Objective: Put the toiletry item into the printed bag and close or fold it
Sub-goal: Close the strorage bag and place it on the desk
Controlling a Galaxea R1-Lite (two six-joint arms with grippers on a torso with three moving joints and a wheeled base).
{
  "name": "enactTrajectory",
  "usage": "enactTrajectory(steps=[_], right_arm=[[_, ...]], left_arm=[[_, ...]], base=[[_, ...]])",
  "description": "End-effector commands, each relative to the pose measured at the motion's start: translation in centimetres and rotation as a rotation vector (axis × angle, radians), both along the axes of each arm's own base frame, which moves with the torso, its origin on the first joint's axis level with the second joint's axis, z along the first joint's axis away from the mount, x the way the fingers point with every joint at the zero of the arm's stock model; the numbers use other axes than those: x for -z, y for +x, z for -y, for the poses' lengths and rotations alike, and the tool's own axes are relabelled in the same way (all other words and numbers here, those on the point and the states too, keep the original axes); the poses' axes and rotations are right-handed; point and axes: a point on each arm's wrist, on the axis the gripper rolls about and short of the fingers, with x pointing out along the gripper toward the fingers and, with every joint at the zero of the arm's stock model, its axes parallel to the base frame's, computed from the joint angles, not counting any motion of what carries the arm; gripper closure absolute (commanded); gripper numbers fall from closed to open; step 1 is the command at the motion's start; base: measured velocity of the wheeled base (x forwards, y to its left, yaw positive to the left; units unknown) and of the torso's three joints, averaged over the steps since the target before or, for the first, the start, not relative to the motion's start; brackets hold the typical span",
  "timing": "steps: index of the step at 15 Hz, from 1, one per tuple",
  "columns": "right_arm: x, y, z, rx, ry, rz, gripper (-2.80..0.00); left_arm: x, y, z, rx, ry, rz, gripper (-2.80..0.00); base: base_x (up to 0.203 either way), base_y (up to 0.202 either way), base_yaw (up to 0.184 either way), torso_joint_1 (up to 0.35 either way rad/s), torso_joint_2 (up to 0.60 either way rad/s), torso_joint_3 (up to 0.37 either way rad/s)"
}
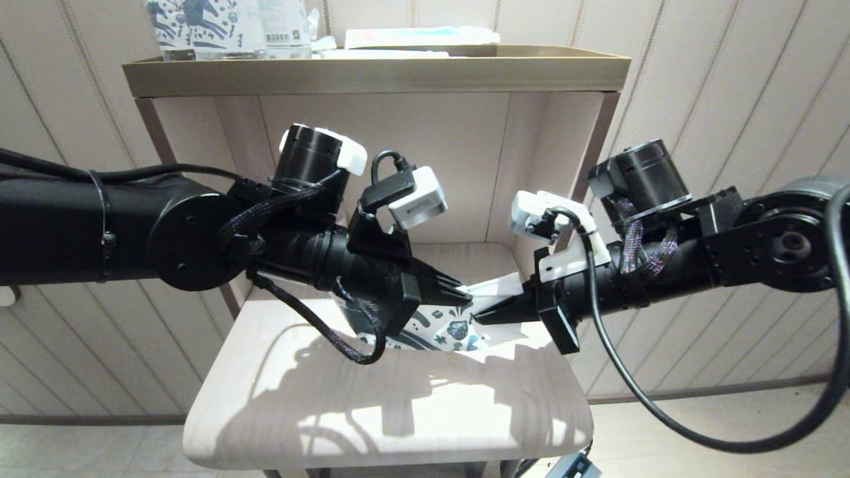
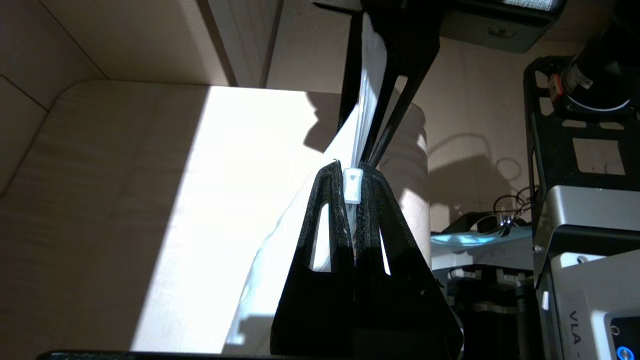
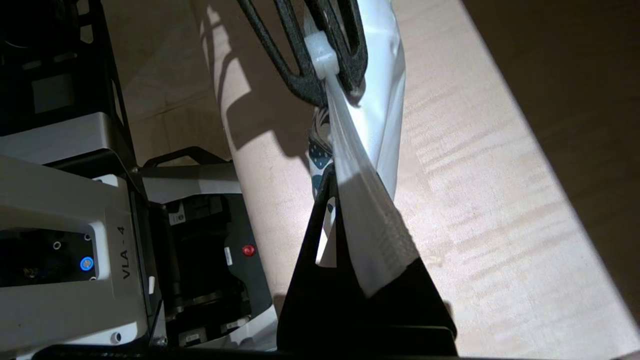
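The printed bag, white with dark teal doodles, hangs just above the lower shelf between both grippers. My left gripper is shut on the bag's top edge, pinching its small white slider. My right gripper faces it from the right and is shut on the same top edge. In the right wrist view the left gripper and slider sit farther along the strip. The left wrist view shows the bag running up to the right gripper's fingers. The toiletry item is hidden or out of view.
The pale wooden lower shelf lies under the bag, boxed in by a back panel and side walls. The top tray carries upright horse-printed packs and a blue-and-white flat packet.
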Motion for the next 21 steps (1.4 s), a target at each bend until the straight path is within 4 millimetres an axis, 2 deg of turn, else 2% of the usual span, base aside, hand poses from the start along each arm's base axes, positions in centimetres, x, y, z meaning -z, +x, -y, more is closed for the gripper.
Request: enactTrajectory(steps=[1, 7, 14, 21], right_arm=[[-0.4, -0.8, 1.1, 0.016, 0.005, 0.01, 0.0], [-1.0, -2.4, 3.3, 0.057, 0.015, 0.028, 0.0], [-1.8, -4.6, 5.1, 0.089, 0.027, 0.058, 0.0], [-2.3, -7.0, 6.7, 0.12, 0.038, 0.087, 0.0]], left_arm=[[0.1, 0.2, -0.1, -0.001, 0.002, -0.003, 0.0], [0.4, 0.7, -0.4, -0.02, 0.005, -0.001, 0.0], [0.5, 2.5, -1.2, -0.066, 0.0, -0.004, 0.0], [1.2, 3.3, -1.3, -0.076, 0.009, -0.012, 0.0]], base=[[0.0, 0.0, 0.0, 0.0, 0.0, 0.0], [0.0, 0.0, 0.0, 0.0, 0.0, 0.0], [0.0, 0.0, 0.0, 0.0, 0.0, 0.0], [0.0, 0.0, 0.0, 0.0, 0.0, 0.0]])
